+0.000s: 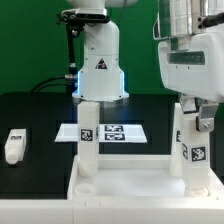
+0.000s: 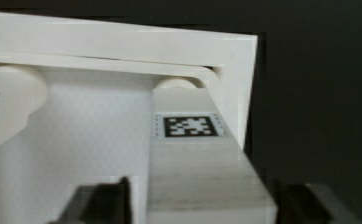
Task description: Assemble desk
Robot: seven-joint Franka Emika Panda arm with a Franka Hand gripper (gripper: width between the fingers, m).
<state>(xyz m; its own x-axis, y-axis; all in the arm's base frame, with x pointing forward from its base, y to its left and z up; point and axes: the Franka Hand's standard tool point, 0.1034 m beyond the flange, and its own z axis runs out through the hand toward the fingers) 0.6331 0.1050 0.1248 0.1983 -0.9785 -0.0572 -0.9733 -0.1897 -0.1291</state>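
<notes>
The fingers (image 2: pixel 107 205) stand narrowed to the width of an upright leg (image 2: pixel 192 165) and appear to clamp it on two opposite flanks, near its upper end. That probably leaves the tagged face free and gives the wrist purchase to turn or press the leg. The leg's far end sits in a rounded corner socket of the desk top (image 2: pixel 142 50), just inside the raised rim, so I judge the step in hand to be seating or tightening this leg.

In the exterior view the desk top lies flat with its sockets up, so the legs go in from above. A second leg (image 1: pixel 87 140) stands upright in the desk top's far corner toward the exterior view's left. A loose leg (image 1: pixel 12 143) lies on the black tabletop (image 1: pixel 30 110) well apart from the desk top, beyond that same side. The marker board (image 1: pixel 125 131) lies just behind the desk top's far rim.
</notes>
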